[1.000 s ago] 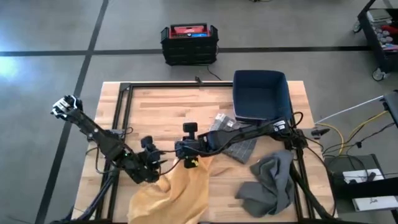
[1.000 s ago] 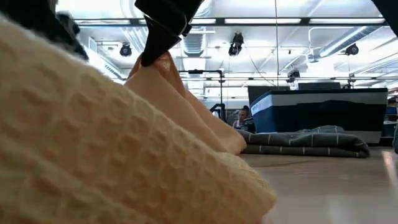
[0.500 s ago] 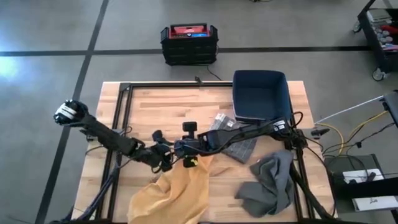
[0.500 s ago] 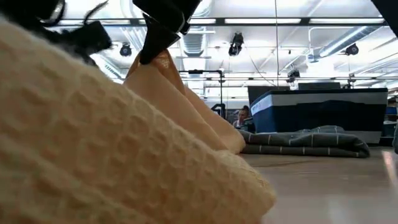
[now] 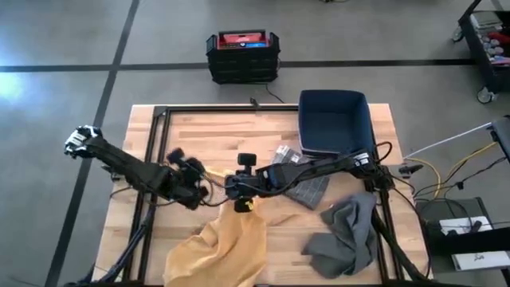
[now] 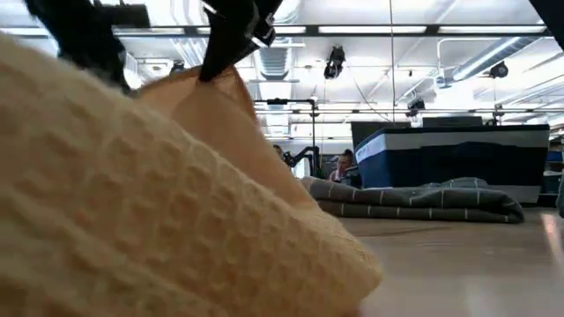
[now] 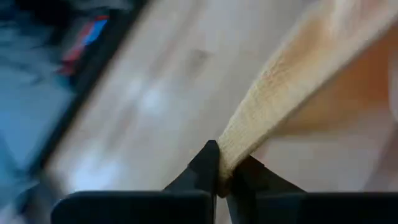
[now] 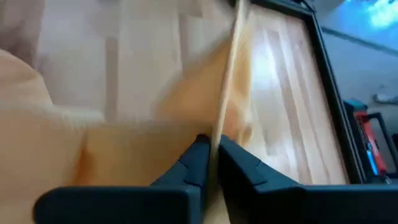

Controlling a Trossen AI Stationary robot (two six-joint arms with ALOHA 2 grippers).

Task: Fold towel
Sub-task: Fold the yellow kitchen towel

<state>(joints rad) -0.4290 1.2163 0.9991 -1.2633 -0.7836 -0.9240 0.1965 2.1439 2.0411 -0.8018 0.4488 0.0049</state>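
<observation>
Table: a pale wooden table (image 5: 207, 139) with a black frame along its edges; both dark arms reach in over its middle.
Yellow towel: the yellow towel (image 5: 227, 243) lies heaped on the table's near half, left of centre, with one edge pulled up off the wood and stretched between the two grippers (in the low view it fills most of the foreground, rising to a peak under a dark finger).
Blue bin: a dark blue bin (image 5: 335, 121) sits at the far right of the table, well apart from the yellow cloth.
Grey towel: a crumpled grey towel (image 5: 347, 235) lies at the near right corner.
Striped cloth: a folded grey striped cloth (image 5: 307, 189) lies between the bin and the grey towel, partly under the right arm.
Crate: a black crate (image 5: 243, 54) with a red top stands on the floor beyond the table.
Left gripper: the left gripper (image 7: 225, 182) is at mid-table, left of the towel's raised edge; its fingers are pinched tight on a narrow bunched corner of the yellow towel.
Right gripper: the right gripper (image 8: 212, 149) hangs just beside the left one, over the top of the heap, its fingers clamped on the thin upright edge of the same towel.
</observation>
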